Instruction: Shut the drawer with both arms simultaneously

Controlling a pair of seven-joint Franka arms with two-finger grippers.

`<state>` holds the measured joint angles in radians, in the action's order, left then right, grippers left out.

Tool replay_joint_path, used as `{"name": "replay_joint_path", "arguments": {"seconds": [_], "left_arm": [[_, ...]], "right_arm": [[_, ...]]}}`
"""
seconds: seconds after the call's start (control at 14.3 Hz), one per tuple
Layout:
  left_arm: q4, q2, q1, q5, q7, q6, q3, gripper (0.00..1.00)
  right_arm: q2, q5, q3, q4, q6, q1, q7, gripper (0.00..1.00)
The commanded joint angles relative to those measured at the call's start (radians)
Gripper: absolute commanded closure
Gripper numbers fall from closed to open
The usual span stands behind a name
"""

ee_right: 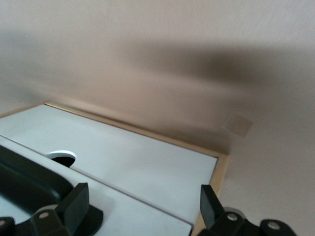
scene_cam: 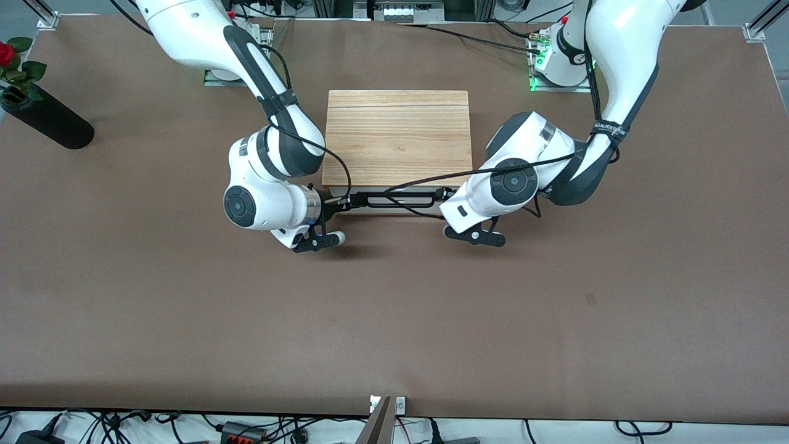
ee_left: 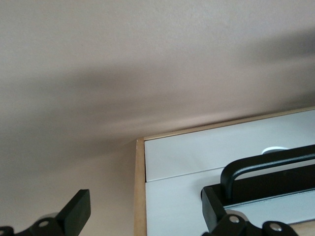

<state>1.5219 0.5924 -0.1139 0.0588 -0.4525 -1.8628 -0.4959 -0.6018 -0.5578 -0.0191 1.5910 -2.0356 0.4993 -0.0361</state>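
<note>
- Brown table [scene_cam: 394, 320] ran the full width of the front view; a black vase [scene_cam: 46, 120] with a red rose [scene_cam: 6, 54] lay tilted toward the right arm's end.
- Light oak-grain box [scene_cam: 397, 137] sat mid-table between the two arm bases.
- The drawer [scene_cam: 394, 209] faced the front camera. Only a thin strip of its edge showed past the box's top; whether fully shut could not be told.
- Black bar handle [scene_cam: 391, 198] ran along the drawer front between the two wrists.
- Right gripper [scene_cam: 336, 203] came in from the right arm's end of the drawer, at the handle's end. In its wrist view the fingers [ee_right: 76, 204] stood spread apart, straddling the corner of the white front panel [ee_right: 138, 172], handle beside one finger; nothing clamped.
- Left gripper [scene_cam: 445, 196] sat at the handle's other end. In its wrist view the fingers [ee_left: 76, 209] were spread wide, one lying against the panel [ee_left: 197, 152] under the handle's bend, the other off past the box's edge. Nothing was held.
</note>
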Motion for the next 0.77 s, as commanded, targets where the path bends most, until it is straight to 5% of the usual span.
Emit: {"name": "replay_joint_path", "arguments": {"seconds": [0.0,0.7], "left_arm": [[0.004,-0.022,0.008,0.026,-0.008,-0.001,-0.007,0.00],[-0.042,-0.103,0.040,0.023,-0.005,0.010,0.063,0.00]], "right_arm": [[0.054,0.090,-0.042,-0.022,0.028,0.011,-0.002,0.00],[0.211,0.468,-0.156,-0.022,0.181,0.011,-0.002,0.00]]}}
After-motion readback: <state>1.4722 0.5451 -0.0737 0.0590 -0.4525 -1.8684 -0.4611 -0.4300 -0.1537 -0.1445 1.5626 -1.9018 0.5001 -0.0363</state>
